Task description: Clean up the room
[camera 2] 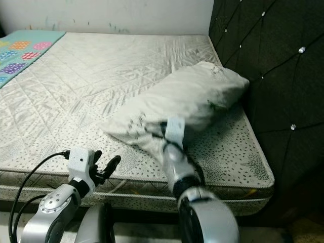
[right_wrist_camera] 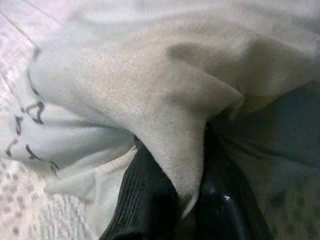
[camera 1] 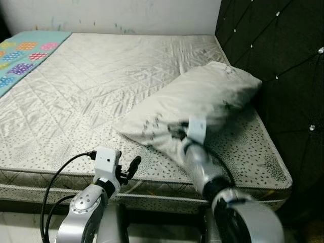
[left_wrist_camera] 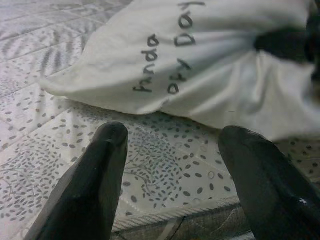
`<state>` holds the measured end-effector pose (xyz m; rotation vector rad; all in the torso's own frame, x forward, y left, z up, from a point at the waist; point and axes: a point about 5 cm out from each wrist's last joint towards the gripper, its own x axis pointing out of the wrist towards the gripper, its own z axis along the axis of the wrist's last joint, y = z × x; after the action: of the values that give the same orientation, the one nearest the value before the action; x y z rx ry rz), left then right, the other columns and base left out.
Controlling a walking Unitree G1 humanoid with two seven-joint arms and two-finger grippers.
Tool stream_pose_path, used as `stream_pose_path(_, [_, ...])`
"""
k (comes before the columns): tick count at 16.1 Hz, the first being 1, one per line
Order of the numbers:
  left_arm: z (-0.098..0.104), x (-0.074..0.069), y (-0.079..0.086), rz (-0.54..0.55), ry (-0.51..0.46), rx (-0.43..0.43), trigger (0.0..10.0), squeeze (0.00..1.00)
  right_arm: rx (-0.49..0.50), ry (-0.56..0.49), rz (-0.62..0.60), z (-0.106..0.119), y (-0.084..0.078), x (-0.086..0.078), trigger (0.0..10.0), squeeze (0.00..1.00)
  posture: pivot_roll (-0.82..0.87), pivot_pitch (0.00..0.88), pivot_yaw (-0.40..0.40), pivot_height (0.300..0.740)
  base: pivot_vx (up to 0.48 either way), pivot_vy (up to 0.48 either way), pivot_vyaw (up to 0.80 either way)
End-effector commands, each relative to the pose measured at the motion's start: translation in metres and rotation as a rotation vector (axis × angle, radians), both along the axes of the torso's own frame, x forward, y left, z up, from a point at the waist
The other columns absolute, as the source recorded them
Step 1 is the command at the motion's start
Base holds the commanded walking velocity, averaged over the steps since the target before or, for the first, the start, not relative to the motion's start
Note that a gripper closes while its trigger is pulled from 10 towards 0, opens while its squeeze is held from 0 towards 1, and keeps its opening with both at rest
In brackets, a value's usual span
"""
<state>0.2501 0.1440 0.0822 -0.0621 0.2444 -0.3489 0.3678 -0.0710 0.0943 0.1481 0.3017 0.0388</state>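
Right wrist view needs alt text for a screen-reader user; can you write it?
The right gripper has its jaws shut on a fold of a white pillow, seen very close. Dark handwriting marks the pillowcase at one side, above a speckled mattress.

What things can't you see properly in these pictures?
- Right gripper: the pillow cloth wraps its fingers in the right wrist view, and they are blurred in the eye views.
- Writing on the pillow: folds break it up in the left wrist view; too small in the eye views.
- Blanket: cut off by the left edge of both eye views.
- Left gripper is open, near the mattress edge; its arm runs off the bottom.
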Motion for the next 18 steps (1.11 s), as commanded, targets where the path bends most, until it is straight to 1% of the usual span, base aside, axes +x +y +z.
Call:
stream_pose_path(1, [0.0, 0.002, 0.002, 0.009, -0.006, 0.019, 10.0, 0.0, -0.019, -0.091, -0.014, 0.026, -0.01, 0.015, 0.0, 0.0, 0.0, 0.0, -0.018, 0.57, 0.0, 0.0, 0.0])
stream_pose_path(2, [0.0, 0.002, 0.002, 0.015, -0.009, 0.018, 10.0, 0.0, -0.051, -0.122, -0.017, 0.037, -0.019, 0.021, 0.0, 0.0, 0.0, 0.0, -0.022, 0.57, 0.0, 0.0, 0.0])
stream_pose_path(4, [0.0, 0.002, 0.001, 0.02, -0.012, 0.016, 10.0, 0.0, -0.095, -0.15, -0.026, 0.046, -0.032, 0.027, 0.0, 0.0, 0.0, 0.0, -0.025, 0.57, 0.0, 0.0, 0.0])
stream_pose_path(6, [0.0, 0.001, 0.003, 0.029, -0.013, 0.019, 10.0, 0.0, -0.157, -0.166, -0.052, 0.052, -0.051, 0.031, 0.0, 0.0, 0.01, 0.0, -0.025, 0.57, 0.0, 0.0, 0.0])
stream_pose_path(7, [0.0, 0.001, 0.006, 0.038, -0.013, 0.025, 10.0, 0.0, -0.203, -0.169, -0.081, 0.056, -0.067, 0.033, 0.0, 0.0, 0.01, 0.0, -0.025, 0.57, 0.0, 0.0, 0.0])
stream_pose_path(9, [0.0, 0.001, 0.007, 0.041, -0.013, 0.028, 10.0, 0.0, -0.238, -0.176, -0.105, 0.059, -0.079, 0.034, 0.0, 0.0, 0.01, 0.0, -0.025, 0.57, 0.0, 0.0, 0.0])
stream_pose_path(10, [0.0, 0.0, 0.007, 0.043, -0.014, 0.03, 10.0, 0.0, -0.264, -0.186, -0.152, 0.066, -0.099, 0.036, 0.0, 0.0, 0.0, 0.0, -0.02, 0.57, 0.0, 0.0, 0.0])
stream_pose_path(11, [0.0, 0.0, 0.007, 0.044, -0.015, 0.03, 10.0, 0.0, -0.301, -0.2, -0.183, 0.073, -0.115, 0.036, 0.0, 0.0, 0.0, 0.0, -0.019, 0.57, 0.0, 0.0, 0.0])
stream_pose_path(13, [0.0, 0.0, 0.005, 0.042, -0.013, 0.029, 10.0, 0.0, -0.346, -0.214, -0.215, 0.077, -0.136, 0.034, 0.0, 0.0, -0.02, 0.0, -0.015, 0.57, 0.0, 0.0, 0.0])
stream_pose_path(14, [-0.001, 0.001, 0.004, 0.039, -0.012, 0.027, 10.0, 0.0, -0.378, -0.217, -0.229, 0.075, -0.149, 0.03, 0.0, 0.0, -0.02, 0.0, -0.011, 0.57, 0.0, 0.0, 0.0])
stream_pose_path(15, [-0.001, 0.001, 0.003, 0.037, -0.012, 0.026, 10.0, 0.0, -0.391, -0.219, -0.236, 0.074, -0.155, 0.028, 0.0, 0.0, -0.03, 0.0, -0.009, 0.57, 0.0, 0.0, 0.0])
stream_pose_path(16, [-0.001, 0.001, 0.003, 0.036, -0.011, 0.025, 10.0, 0.0, -0.42, -0.224, -0.252, 0.072, -0.166, 0.024, 0.0, 0.0, -0.03, 0.0, -0.006, 0.57, 0.0, 0.0, 0.0])
stream_pose_path(17, [-0.001, 0.001, 0.003, 0.035, -0.01, 0.026, 10.0, 0.0, -0.429, -0.225, -0.258, 0.072, -0.17, 0.022, 0.0, 0.0, -0.03, 0.0, -0.002, 0.57, 0.0, 0.0, 0.0])
stream_pose_path(18, [-0.002, 0.001, 0.003, 0.033, -0.009, 0.027, 10.0, 0.0, -0.459, -0.228, -0.292, 0.072, -0.186, 0.017, 0.0, 0.0, -0.05, 0.0, 0.006, 0.57, 0.0, 0.0, 0.0])
